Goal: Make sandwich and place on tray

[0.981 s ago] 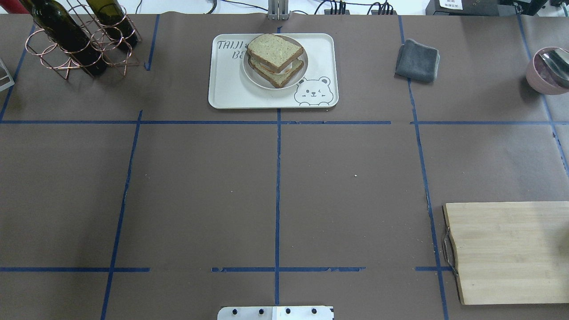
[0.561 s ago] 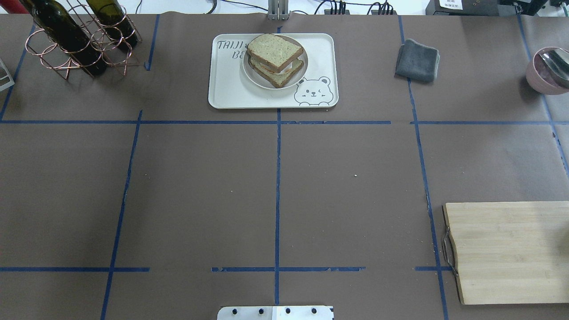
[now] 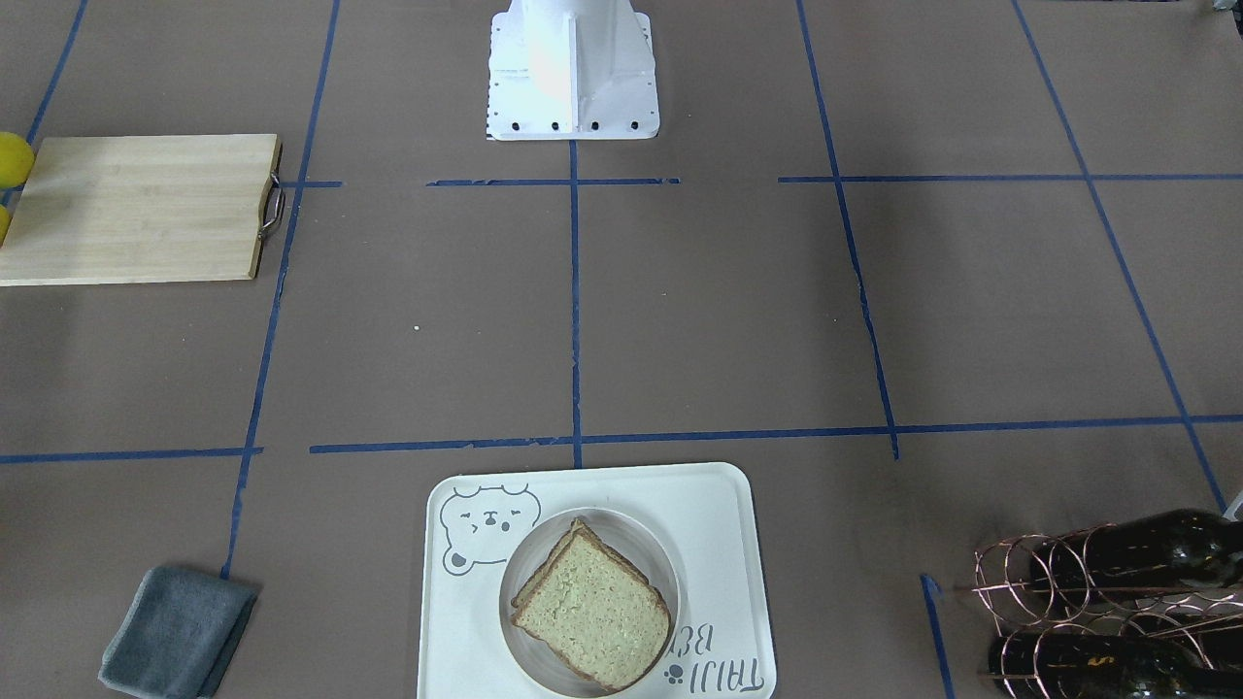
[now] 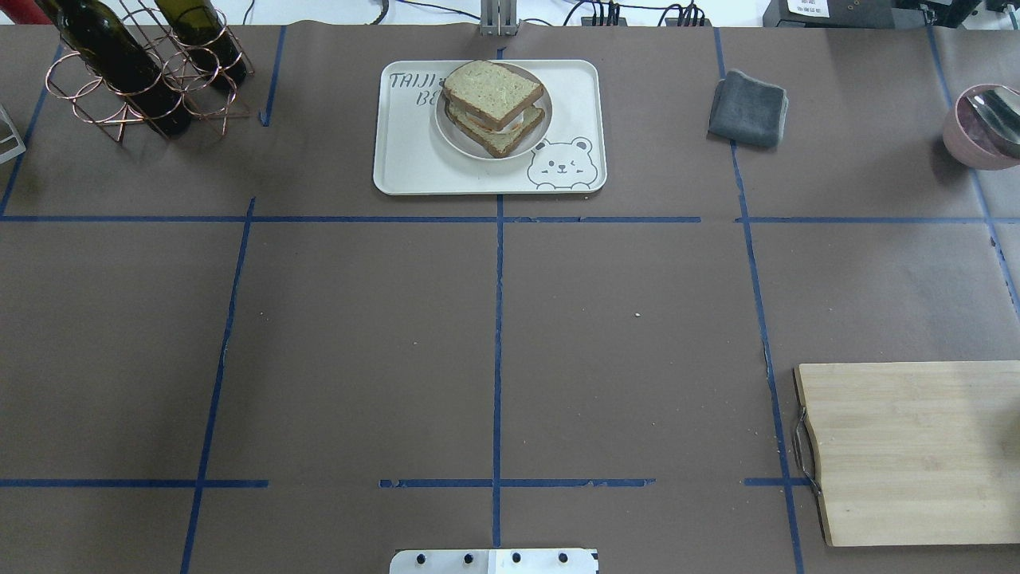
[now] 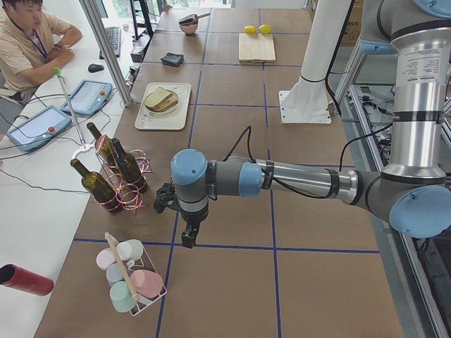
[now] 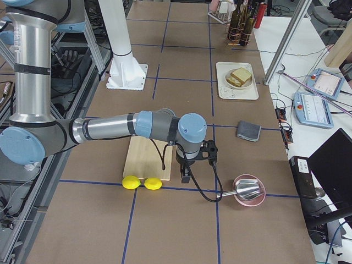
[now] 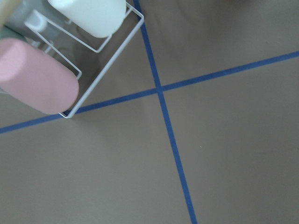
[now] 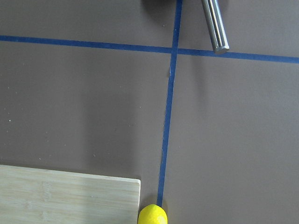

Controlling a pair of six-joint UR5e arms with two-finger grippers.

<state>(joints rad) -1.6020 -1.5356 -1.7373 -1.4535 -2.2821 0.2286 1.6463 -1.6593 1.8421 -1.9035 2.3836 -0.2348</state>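
The sandwich (image 4: pixel 494 108) sits on a round plate (image 4: pixel 453 137) on the tray (image 4: pixel 414 163); the overhead view alone shows its white filling. Only the side views catch the left gripper (image 5: pixel 189 238) and right gripper (image 6: pixel 186 176), and from there I cannot tell whether their fingers are spread.

The tray (image 4: pixel 414 163) reads "TAIJI BE" — the rest hidden by the plate (image 4: pixel 462 142).

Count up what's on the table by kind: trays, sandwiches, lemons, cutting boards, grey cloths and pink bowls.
Tray: 1
Sandwich: 1
Lemons: 2
Cutting board: 1
Grey cloth: 1
Pink bowl: 1
Total: 7
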